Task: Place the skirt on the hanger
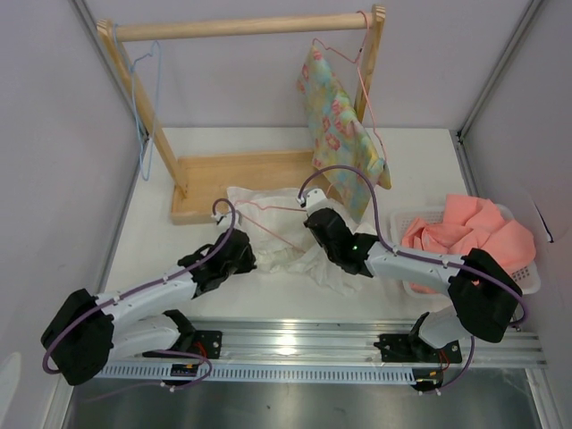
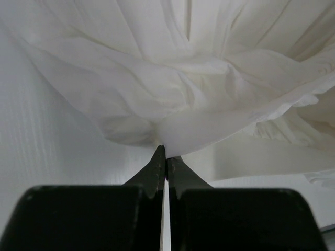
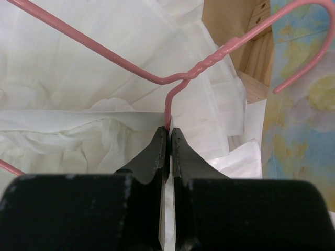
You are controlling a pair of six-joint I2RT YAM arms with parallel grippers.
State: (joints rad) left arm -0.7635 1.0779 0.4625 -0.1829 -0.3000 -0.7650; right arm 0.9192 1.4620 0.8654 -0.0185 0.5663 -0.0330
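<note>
— Since the skirt (image 1: 268,234) is the item under review, state where it lies.

— It is crumpled in a heap about mid-table, just on the near side of the wooden rack's base (image 1: 234,174), between my two hands. It is not fully on the hanger (image 3: 104,52) yet. Most of the pink wire lies on top of the cloth, its hook reaching toward the floral garment (image 3: 298,104).

— Your hands?

— My left gripper (image 2: 166,152) has its jaws together, pinching a fold at the left side of the heap. My right gripper (image 3: 168,134) is clamped on the hanger's wire just below the twisted neck.

— Step in hand?

— By my assessment it is the middle part: both items are secured and one end of the hanger is already inside the skirt's waist. The next move calls for drawing the waistband over the hanger's left end. The thin fabric is likely to sag and slide off bare wire, so my left hand should spread it as it goes on.

— Surroundings?

— The floral garment hangs from the rack toward the far right corner. A light blue hanger (image 1: 147,98) hangs toward the far left corner. A white basket (image 1: 529,277) holding salmon-pink cloth (image 1: 469,234) sits at the right edge.

— Brands, labels, writing?

— None legible in any view.
</note>
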